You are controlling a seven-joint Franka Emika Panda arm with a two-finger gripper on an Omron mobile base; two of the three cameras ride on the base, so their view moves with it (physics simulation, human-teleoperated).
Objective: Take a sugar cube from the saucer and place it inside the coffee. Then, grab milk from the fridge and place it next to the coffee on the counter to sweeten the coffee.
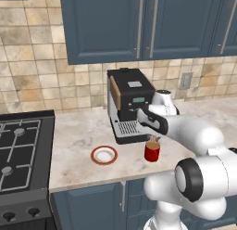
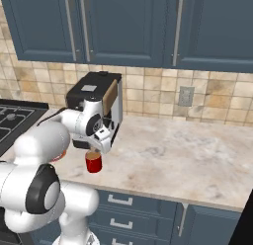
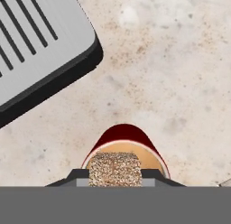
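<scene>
The tan speckled sugar cube (image 3: 115, 169) is pinched between my gripper's (image 3: 115, 176) two dark fingertips. It hangs directly over the coffee (image 3: 122, 138), a red mug with brown liquid that stands on the beige counter (image 3: 180, 83). From the left base view, the gripper (image 1: 153, 140) hovers just above the coffee (image 1: 152, 152), and the white saucer (image 1: 103, 155) with its reddish rim lies bare to the mug's left. In the right base view the gripper (image 2: 93, 152) sits right above the mug (image 2: 93, 164).
A black-and-silver coffee machine (image 1: 129, 104) stands just behind the mug, and its grey drip tray (image 3: 36, 47) lies close by. The black gas stove (image 1: 21, 150) fills the counter's left end. Open counter (image 2: 188, 155) stretches to the right. Blue cabinets hang overhead.
</scene>
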